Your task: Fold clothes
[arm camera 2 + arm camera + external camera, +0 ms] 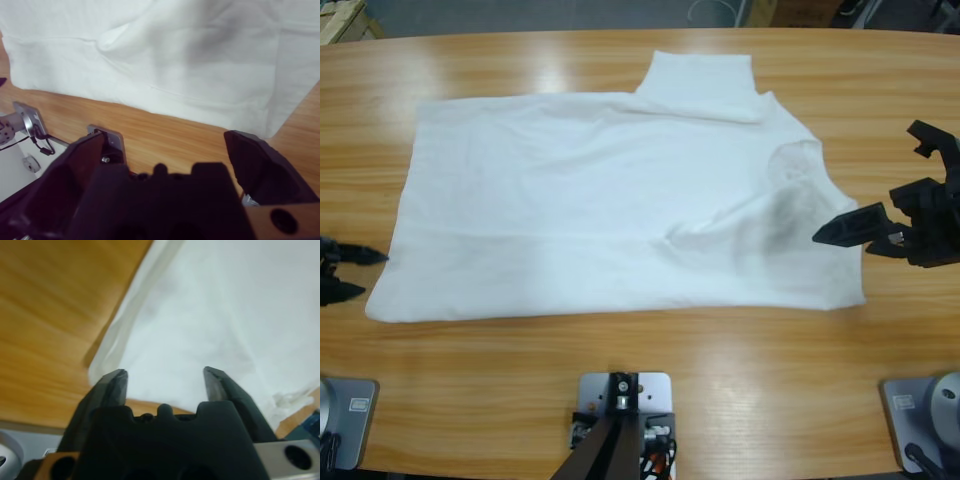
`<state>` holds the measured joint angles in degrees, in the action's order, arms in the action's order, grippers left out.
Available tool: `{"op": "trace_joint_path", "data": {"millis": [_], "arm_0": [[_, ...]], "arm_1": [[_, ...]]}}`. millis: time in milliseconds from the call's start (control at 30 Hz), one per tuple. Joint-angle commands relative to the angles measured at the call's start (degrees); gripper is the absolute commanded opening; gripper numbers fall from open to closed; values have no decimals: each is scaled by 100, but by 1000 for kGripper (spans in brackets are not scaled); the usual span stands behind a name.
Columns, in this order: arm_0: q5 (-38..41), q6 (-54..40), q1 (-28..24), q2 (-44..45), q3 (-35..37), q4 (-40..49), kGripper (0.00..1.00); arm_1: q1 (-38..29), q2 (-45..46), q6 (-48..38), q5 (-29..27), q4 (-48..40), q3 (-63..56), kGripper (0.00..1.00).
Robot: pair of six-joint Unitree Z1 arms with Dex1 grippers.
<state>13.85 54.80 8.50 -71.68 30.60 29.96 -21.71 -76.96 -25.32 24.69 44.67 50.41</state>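
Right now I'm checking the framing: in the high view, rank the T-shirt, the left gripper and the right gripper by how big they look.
1. T-shirt, by far the largest.
2. Right gripper.
3. Left gripper, smallest, though the picture's edge cuts it off.

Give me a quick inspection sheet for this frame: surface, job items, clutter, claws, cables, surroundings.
Surface: long wooden table, glare patches on it.
Job's things: white T-shirt lying flat and partly folded, one sleeve pointing to the far edge; dark smudge near its right end; creases.
Clutter: nothing seen.
Claws: left claw open at the shirt's left hem corner, no cloth between the jaws; right claw open at the shirt's right edge, holding nothing.
Cables: thin wire by a rig plate in the right wrist view.
Surroundings: grey floor beyond the table's far edge.
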Motion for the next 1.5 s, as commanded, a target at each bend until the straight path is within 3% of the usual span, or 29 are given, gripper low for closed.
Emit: {"op": "trace_joint_path", "data": {"millis": [33,167,367,567,767,900,1167,1300,1500], "arm_0": [[-67,-597,-53,-215,929,-3,996],[-65,-1423,-89,-334,1551,-36,996],[21,-2550,-918,-693,2277,437,992],[132,-3095,-932,-1475,3328,792,991],[555,-3304,-932,-2336,4126,848,980],[747,-3434,-1011,-2909,4516,808,895],[1315,-3371,-2108,-3751,5051,704,890],[1327,-3424,-2142,-4071,4986,730,863],[1976,-3670,-2147,-4715,4898,730,821]], "arm_1": [[369,-189,240,198,14,-12,1000],[628,-114,586,203,333,316,1000],[1239,-402,1785,655,961,1782,1000],[1441,-2232,2720,1258,2300,4431,1000],[1642,-3464,2808,1718,2928,6560,981],[1772,-4211,2804,1935,3294,7643,973],[1919,-4990,2973,1952,3591,8147,973],[2123,-5090,2980,1787,3635,8151,973],[2127,-5187,3035,1708,3636,8089,973]]}}
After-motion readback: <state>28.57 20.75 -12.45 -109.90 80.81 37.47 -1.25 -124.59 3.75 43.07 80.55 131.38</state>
